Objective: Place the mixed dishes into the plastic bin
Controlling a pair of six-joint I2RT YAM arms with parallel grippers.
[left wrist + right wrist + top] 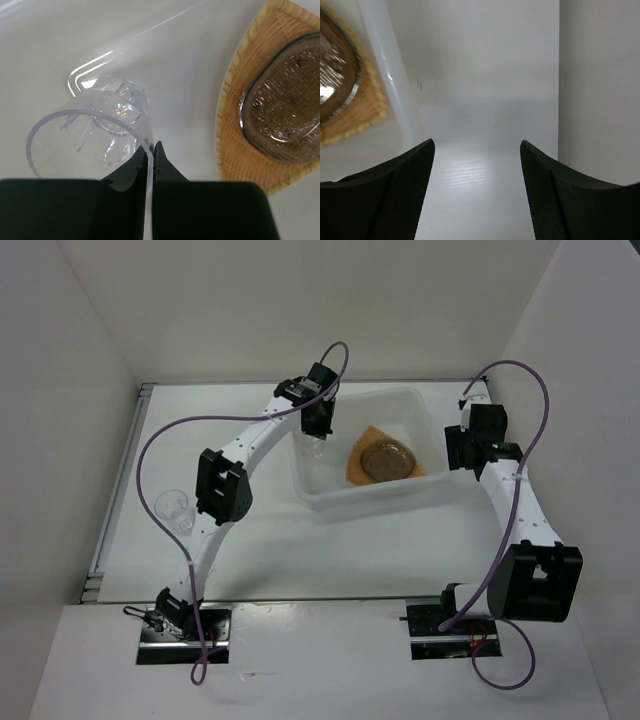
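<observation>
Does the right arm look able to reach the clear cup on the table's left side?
Probably not. The cup stands far left, and the plastic bin and the left arm lie between it and the open right gripper.

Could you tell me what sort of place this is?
Probably a robotics test booth: bare white walls enclose a white table, with a left arm and right arm bolted at its edge.

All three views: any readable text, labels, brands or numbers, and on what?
No legible text in any view.
The plastic bin, woven plate, grey plate and clear cup show no print or labels.
</observation>
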